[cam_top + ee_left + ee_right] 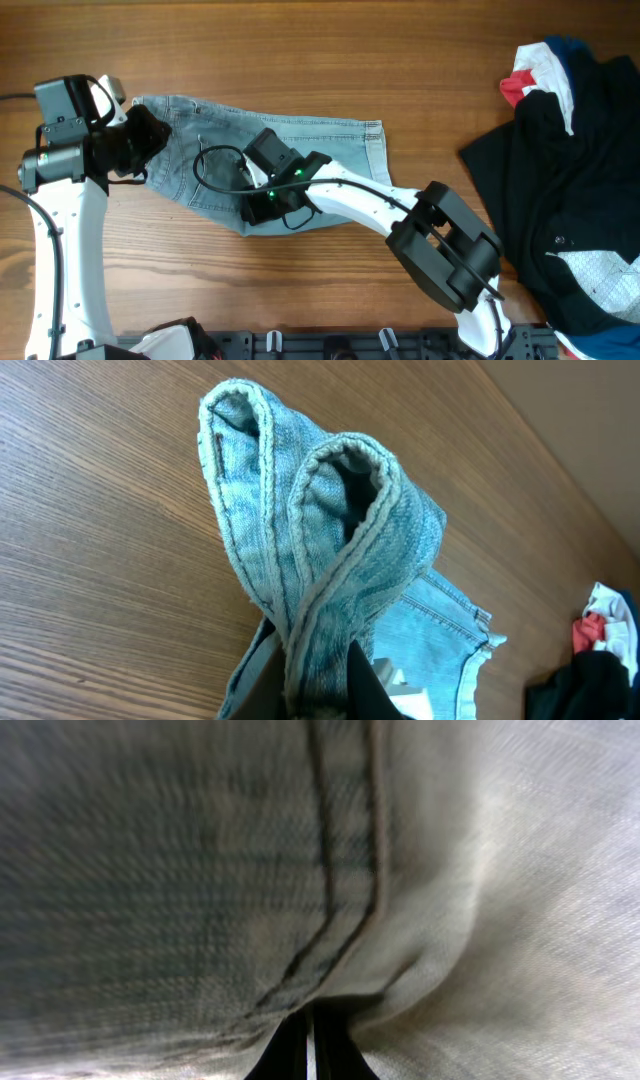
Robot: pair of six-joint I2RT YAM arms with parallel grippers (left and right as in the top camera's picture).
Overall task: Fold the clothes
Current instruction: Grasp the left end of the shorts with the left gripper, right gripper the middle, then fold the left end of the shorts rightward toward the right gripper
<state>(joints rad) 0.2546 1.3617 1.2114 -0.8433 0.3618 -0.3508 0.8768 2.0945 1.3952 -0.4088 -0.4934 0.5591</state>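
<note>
The pale-blue denim jeans (300, 140) lie folded across the middle of the table in the overhead view. My left gripper (140, 140) is shut on the jeans' left end; the left wrist view shows two looped hem edges (320, 530) pinched between its fingers (325, 680) and lifted off the wood. My right gripper (255, 200) is shut on the jeans' lower edge near the middle; the right wrist view shows only denim with a seam (330, 870) pressed close against its nearly closed fingertips (308, 1045).
A heap of other garments (570, 180), mostly black with white, red and navy pieces, lies at the right side of the table. It also shows at the right edge of the left wrist view (600, 650). The wooden table (300, 40) surrounds the jeans.
</note>
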